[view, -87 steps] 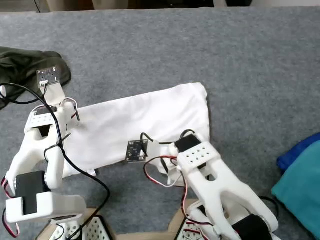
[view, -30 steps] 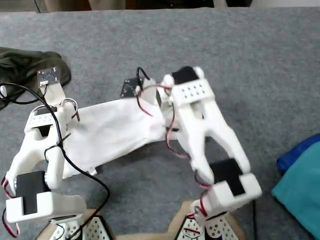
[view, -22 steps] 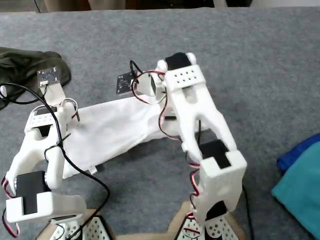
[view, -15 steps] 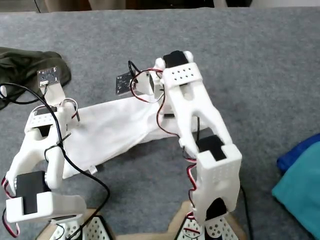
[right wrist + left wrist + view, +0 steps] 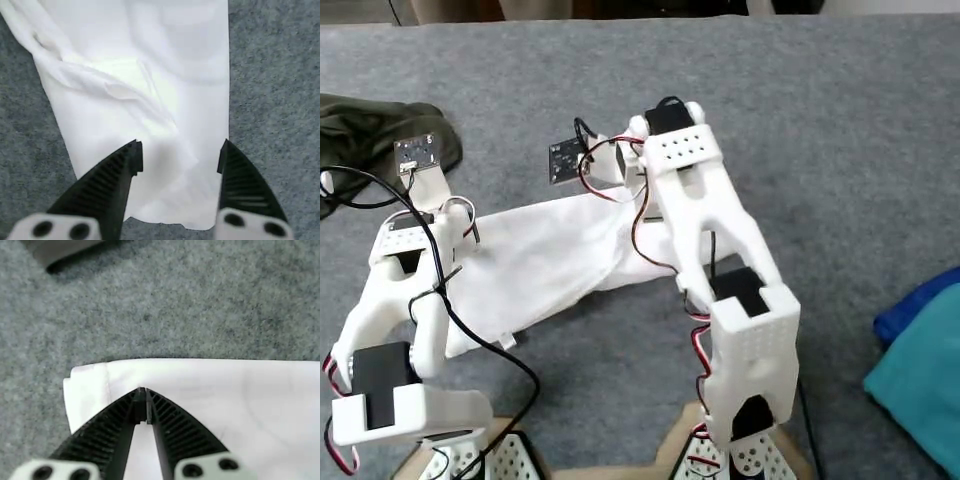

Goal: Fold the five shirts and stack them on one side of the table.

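A white shirt [image 5: 540,265] lies partly folded on the grey table, its right part's near side folded over toward the far edge. My left gripper [image 5: 142,400] is shut, its tips resting on the shirt's [image 5: 225,395] corner near the hem; in the high view it sits at the shirt's left end [image 5: 472,232]. My right gripper [image 5: 180,150] stands open above the rumpled, folded end of the shirt [image 5: 150,75], with cloth showing between the fingers and nothing held. The right arm [image 5: 685,170] stretches over the shirt's far right end.
A dark green garment [image 5: 365,130] lies bunched at the far left corner. Blue [image 5: 920,300] and teal [image 5: 925,385] garments lie at the right edge. The grey table [image 5: 820,120] is bare at the far right.
The right arm swung from the near edge up over the shirt, and the near side of the shirt's right half came over toward the far edge. In the last half second it barely shifted. The left arm stayed put.
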`<act>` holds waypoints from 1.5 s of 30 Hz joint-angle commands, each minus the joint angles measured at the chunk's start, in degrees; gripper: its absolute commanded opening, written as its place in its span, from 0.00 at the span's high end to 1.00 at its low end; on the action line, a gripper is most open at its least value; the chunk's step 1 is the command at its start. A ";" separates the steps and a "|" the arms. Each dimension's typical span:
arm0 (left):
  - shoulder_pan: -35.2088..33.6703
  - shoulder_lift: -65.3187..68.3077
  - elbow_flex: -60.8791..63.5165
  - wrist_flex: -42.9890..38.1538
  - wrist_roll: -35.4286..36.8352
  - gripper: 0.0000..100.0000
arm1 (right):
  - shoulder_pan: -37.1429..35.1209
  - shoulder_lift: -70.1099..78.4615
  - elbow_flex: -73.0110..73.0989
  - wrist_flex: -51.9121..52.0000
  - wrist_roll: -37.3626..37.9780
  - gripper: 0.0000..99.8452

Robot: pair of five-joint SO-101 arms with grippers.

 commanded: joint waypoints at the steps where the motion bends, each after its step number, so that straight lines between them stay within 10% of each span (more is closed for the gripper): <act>1: -0.18 0.13 -2.55 0.26 -0.09 0.98 | 1.01 -7.08 -1.98 2.29 0.18 0.75; 7: -0.18 0.13 -2.55 0.26 -0.09 0.98 | 0.92 -13.32 7.52 4.92 -4.92 0.99; 18: 1.76 -4.53 -6.68 10.81 0.26 0.98 | 7.78 -14.02 20.18 -9.76 -22.33 0.99; 29: 24.35 -11.91 -23.30 34.29 11.78 0.98 | 17.45 -14.37 19.91 -13.98 -29.71 0.99; 37: 43.08 -8.84 -27.52 31.56 18.64 0.98 | 22.29 -10.95 22.20 -20.22 -32.35 0.99; 45: 45.80 9.19 -35.34 28.75 22.59 0.98 | 28.53 -11.12 22.81 -20.57 -41.23 0.99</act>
